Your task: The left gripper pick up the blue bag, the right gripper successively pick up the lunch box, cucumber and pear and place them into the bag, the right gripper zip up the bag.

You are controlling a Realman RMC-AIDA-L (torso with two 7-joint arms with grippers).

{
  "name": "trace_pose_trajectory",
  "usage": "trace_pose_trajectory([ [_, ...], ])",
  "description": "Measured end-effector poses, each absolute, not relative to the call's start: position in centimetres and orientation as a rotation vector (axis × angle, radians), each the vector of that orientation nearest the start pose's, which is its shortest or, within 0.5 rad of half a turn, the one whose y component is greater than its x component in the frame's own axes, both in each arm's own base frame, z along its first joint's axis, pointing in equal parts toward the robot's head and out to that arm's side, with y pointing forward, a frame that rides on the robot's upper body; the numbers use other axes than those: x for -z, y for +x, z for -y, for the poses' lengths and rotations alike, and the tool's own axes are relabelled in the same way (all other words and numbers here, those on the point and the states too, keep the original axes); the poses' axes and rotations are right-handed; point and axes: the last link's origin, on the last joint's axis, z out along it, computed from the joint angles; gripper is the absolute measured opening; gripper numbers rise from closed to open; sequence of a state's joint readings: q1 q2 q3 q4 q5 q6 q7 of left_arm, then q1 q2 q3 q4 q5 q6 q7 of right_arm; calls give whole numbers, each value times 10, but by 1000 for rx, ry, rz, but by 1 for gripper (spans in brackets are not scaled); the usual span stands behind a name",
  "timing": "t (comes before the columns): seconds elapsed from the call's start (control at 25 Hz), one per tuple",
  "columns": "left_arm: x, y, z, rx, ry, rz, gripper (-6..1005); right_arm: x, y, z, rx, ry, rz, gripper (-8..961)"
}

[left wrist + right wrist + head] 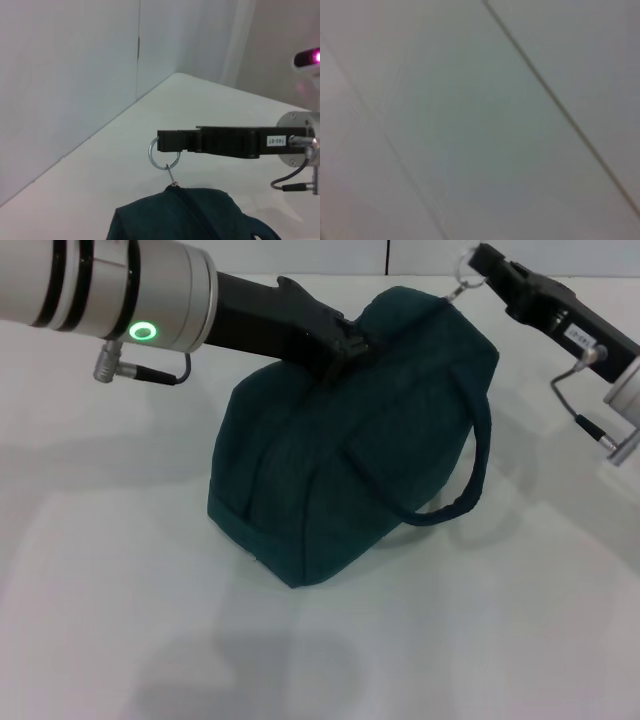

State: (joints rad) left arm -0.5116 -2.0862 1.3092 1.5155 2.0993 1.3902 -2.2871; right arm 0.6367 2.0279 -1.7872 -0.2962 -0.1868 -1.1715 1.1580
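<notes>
- White matte table [120,620], plain pale walls behind; right wrist view shows only blank wall panels with a seam.
- right gripper [478,268]: comes in from the far right, both fingers pressed together on the silver ring pull [461,286] of the zipper. Left wrist view confirms it: fingertips [161,140] pinch the ring [163,156], which hangs off the tip with a thin link running down to the bag top.
- left gripper [352,348]: reaches in from the left, tip buried at the bag's top ridge near the handle base. Looks clamped on fabric or a handle there, but finger spacing is hidden; cannot tell how far apart they are.
- blue bag [340,460]: sits on the table mid-scene, directly between the 2 grippers, tilted, far top corner pulled up toward the right gripper. Zipper line along the top appears shut.
- Bag material: dark teal woven fabric, soft and boxy with rounded corners. 1 loop handle [470,480] droops free down the right side.
- Grippers: black metal, flat fingers; silver cylindrical joint with green light [143,331] on the left arm.
</notes>
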Motion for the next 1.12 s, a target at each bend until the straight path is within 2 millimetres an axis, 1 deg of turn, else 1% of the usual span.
trace_pose_trajectory([
  [0.12,-23,-106,-352,318,-2757,535,42,27,215,-389,-1349,-2035,-982,73],
  [0.24,-29,-104,-351,390,-2758,523,42,28,227,-388,-1305,-1997,-1028,74],
  [0.48,-37,-102,-351,498,-2744,511,43,38,245,-388,-1185,-1970,-1134,75],
  [0.8,-35,-108,-354,506,-2742,525,43,37,247,-388,-1184,-1963,-1150,77],
  [0.92,-35,-110,-355,525,-2739,527,43,36,245,-385,-1210,-1990,-1154,78],
  [1.0,-35,-111,-355,543,-2736,518,44,35,247,-382,-1221,-1985,-1141,78],
  [1.12,-35,-112,-355,570,-2737,518,44,33,251,-377,-1223,-1982,-1112,123],
])
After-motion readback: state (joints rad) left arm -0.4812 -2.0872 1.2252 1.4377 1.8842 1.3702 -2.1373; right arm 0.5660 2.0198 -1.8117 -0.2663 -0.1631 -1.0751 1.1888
